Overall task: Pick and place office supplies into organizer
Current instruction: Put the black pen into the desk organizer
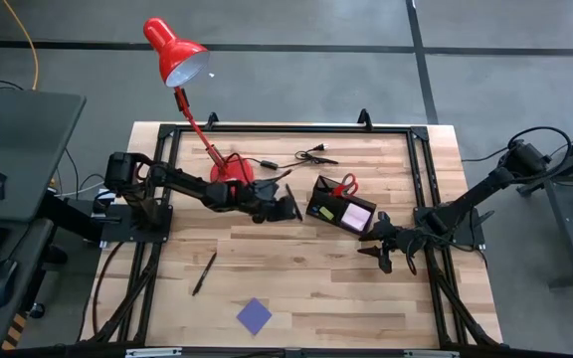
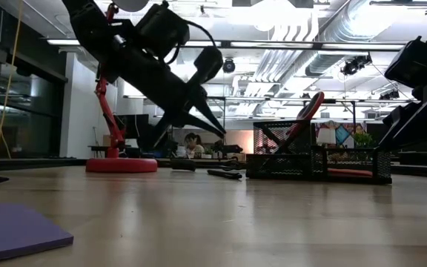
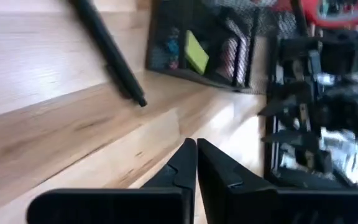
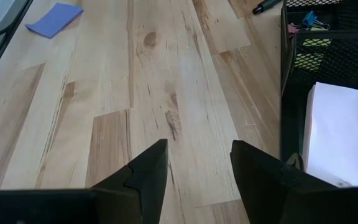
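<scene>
The black mesh organizer (image 1: 338,209) stands mid-table with red-handled scissors (image 1: 347,185) upright in it, a pink note pad (image 1: 356,214) and a small yellow piece (image 3: 196,53). My left gripper (image 3: 196,149) hovers shut and empty just left of the organizer, above the table. A dark pen (image 3: 109,51) lies on the wood just beyond its fingertips. A second pen (image 1: 204,271) and a blue-purple note pad (image 1: 255,315) lie flat nearer the front edge. My right gripper (image 4: 197,155) waits open at the organizer's near right side, holding nothing.
A red desk lamp (image 1: 179,52) stands on its base (image 1: 232,169) at the back left, behind my left arm. A black cable with plug (image 1: 311,154) lies at the back. A black metal frame (image 1: 421,149) borders the tabletop. Bare wood shows between the note pad and the organizer.
</scene>
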You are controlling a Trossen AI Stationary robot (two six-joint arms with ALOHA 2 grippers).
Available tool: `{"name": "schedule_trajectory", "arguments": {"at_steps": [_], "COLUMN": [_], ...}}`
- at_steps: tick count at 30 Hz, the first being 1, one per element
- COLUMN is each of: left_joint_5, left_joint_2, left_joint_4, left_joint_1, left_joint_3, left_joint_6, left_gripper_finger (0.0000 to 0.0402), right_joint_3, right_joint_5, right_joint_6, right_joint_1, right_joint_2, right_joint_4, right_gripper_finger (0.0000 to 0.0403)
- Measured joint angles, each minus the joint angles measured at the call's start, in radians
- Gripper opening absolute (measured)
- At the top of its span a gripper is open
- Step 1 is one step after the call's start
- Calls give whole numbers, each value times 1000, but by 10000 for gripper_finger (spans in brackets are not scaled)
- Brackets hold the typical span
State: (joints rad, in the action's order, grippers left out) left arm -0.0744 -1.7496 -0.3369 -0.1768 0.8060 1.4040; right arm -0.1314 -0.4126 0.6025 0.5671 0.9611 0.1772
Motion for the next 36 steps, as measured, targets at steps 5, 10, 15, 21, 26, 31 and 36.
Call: {"name": "schedule_trajectory", "arguments": {"at_steps": [5, 10, 15, 21, 26, 31, 36], "left_joint_5": [13, 380, 848, 1047, 1008, 979, 999], "left_joint_2": [0, 0, 0, 0, 1, 1, -30], "left_joint_4": [-19, -11, -7, 5, -97, -21, 127], "left_joint_1": [32, 140, 253, 337, 343, 345, 356], "left_joint_3": [1, 1, 1, 62, 137, 224, 283], "left_joint_6": [18, 19, 76, 69, 152, 51, 103], "left_gripper_finger": [17, 31, 37, 37, 37, 37, 37], "right_joint_3": [0, 0, 0, 0, 0, 0, 0], "right_joint_5": [0, 0, 0, 0, 0, 0, 0], "right_joint_6": [0, 0, 0, 0, 0, 0, 0], "right_joint_1": [0, 0, 0, 0, 0, 0, 0], "right_joint_2": [0, 0, 0, 0, 0, 0, 0], "right_joint_4": [0, 0, 0, 0, 0, 0, 0], "right_gripper_finger": [166, 166, 170, 163, 158, 161, 166]}}
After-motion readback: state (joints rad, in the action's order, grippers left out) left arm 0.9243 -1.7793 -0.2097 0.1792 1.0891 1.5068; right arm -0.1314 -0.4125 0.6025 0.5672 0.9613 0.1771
